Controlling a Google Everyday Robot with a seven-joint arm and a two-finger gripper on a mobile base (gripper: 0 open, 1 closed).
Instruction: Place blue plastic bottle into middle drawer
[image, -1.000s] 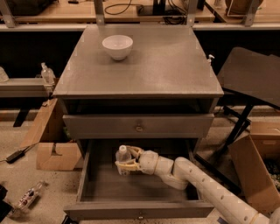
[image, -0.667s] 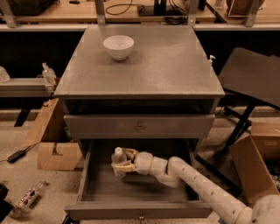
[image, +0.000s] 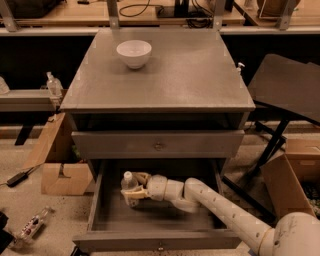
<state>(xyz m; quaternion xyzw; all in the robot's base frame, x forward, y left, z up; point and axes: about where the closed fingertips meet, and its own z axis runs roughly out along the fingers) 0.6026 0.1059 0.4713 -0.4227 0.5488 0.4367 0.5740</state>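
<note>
The blue plastic bottle (image: 129, 186), clear with a white cap, stands about upright inside the open middle drawer (image: 160, 242), at its left. My gripper (image: 136, 184) reaches into the drawer from the right on a white arm and is opening at the bottle, one finger above it and one below. The bottle's base is at or just above the drawer floor; I cannot tell if it touches.
A white bowl (image: 134, 53) sits on the cabinet top (image: 185, 75). The shallower upper drawer (image: 158, 145) is shut. A pump-top bottle (image: 53, 86) stands on the left shelf. Cardboard boxes (image: 64, 176) and a littered bottle (image: 31, 226) lie on the floor at left. A dark chair (image: 287, 95) stands at right.
My gripper has carried the bottle a little to the left and lower inside the middle drawer. The grip has begun to open.
</note>
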